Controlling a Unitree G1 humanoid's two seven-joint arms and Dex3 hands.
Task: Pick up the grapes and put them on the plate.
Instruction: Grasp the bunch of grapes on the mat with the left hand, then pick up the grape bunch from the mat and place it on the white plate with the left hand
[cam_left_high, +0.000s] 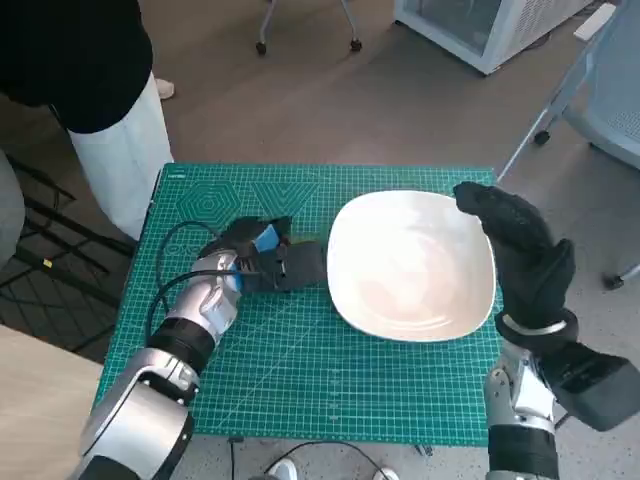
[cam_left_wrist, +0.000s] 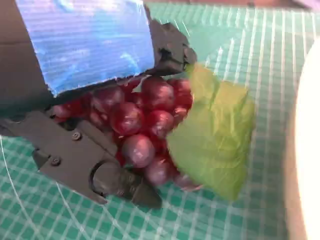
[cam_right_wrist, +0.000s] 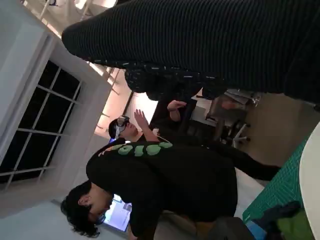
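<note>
The green mat (cam_left_high: 300, 370) carried the white plate (cam_left_high: 410, 265), which lay just beside the left hand (cam_left_high: 262, 255) on its fingertip side. That hand held the grapes (cam_left_wrist: 145, 127) and their green leaf (cam_left_wrist: 215, 137) low over the mat. The right hand (cam_left_high: 520, 245) hovered empty, fingers loosely apart, at the plate's far edge. The grasp looked made; next would come a lift and carry across the rim.

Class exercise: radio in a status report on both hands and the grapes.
Left hand grips grapes on the mat. Right hand open, raised beside plate. Plate bare, path clear.
</note>
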